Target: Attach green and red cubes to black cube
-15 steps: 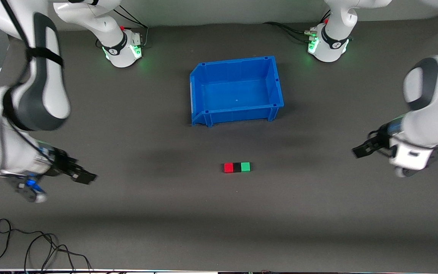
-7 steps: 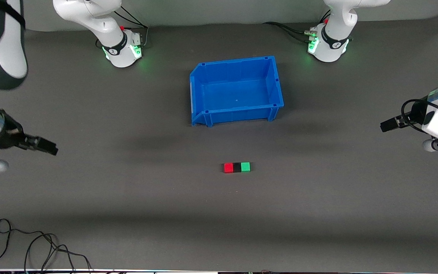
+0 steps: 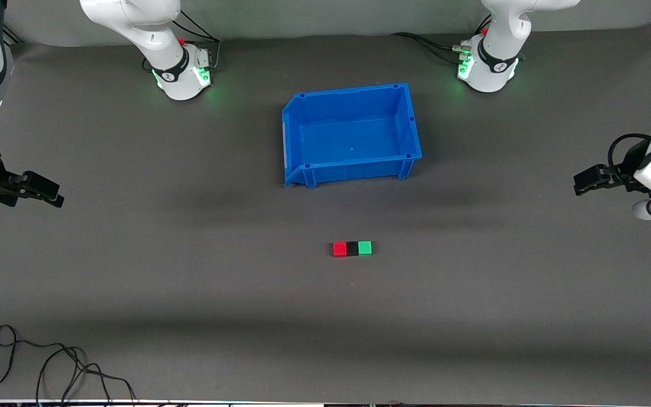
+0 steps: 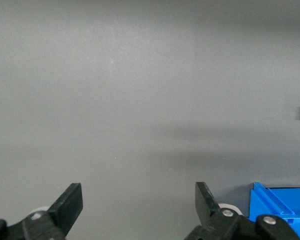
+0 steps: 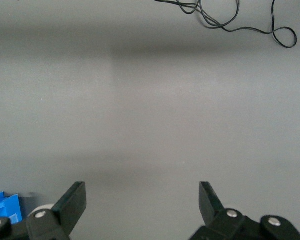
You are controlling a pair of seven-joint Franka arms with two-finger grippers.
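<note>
Both arms withdrew over grey table [image 3: 190, 282].

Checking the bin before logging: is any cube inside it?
No, the blue bin is empty; the red cube, black cube and green cube sit on the table.

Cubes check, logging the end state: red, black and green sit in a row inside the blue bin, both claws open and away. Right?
Not quite. The front view shows the red cube, black cube and green cube in a row on the table, nearer the camera than the bin, not inside it. The left claw and right claw are open and away.
</note>
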